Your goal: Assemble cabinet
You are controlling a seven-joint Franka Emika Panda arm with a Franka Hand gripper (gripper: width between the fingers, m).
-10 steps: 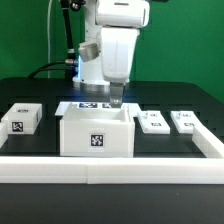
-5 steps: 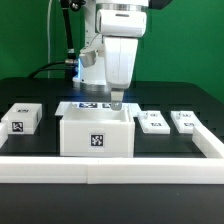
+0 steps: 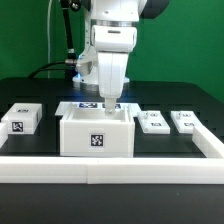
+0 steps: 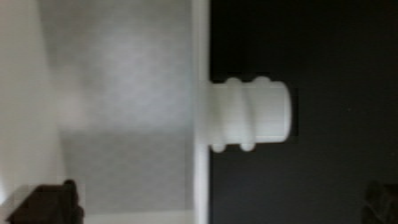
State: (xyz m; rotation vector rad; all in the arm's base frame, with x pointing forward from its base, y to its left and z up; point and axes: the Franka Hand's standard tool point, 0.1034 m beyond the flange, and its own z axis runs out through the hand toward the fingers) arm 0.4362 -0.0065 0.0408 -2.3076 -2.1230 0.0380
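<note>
1. Exterior view: cabinet (image 3: 95,138) sits centre frame on the bench (image 3: 40,92). Pincer (image 3: 110,106) hangs over its rear wall, marker board (image 3: 82,105) just behind.
2. Wrist view: one finger (image 4: 50,200) shows wide of the middle, so pincer looks spread w/ nothing pinched.
3. Risk: fingers not lined up w/ the wall, so a tip lands on the rim and shoves or tips the cabinet.
4. Risk: smooth wall + weak squeeze, so it slips on lift.
5. Round knob (image 4: 249,115) beside the wall could snag a finger.
</note>
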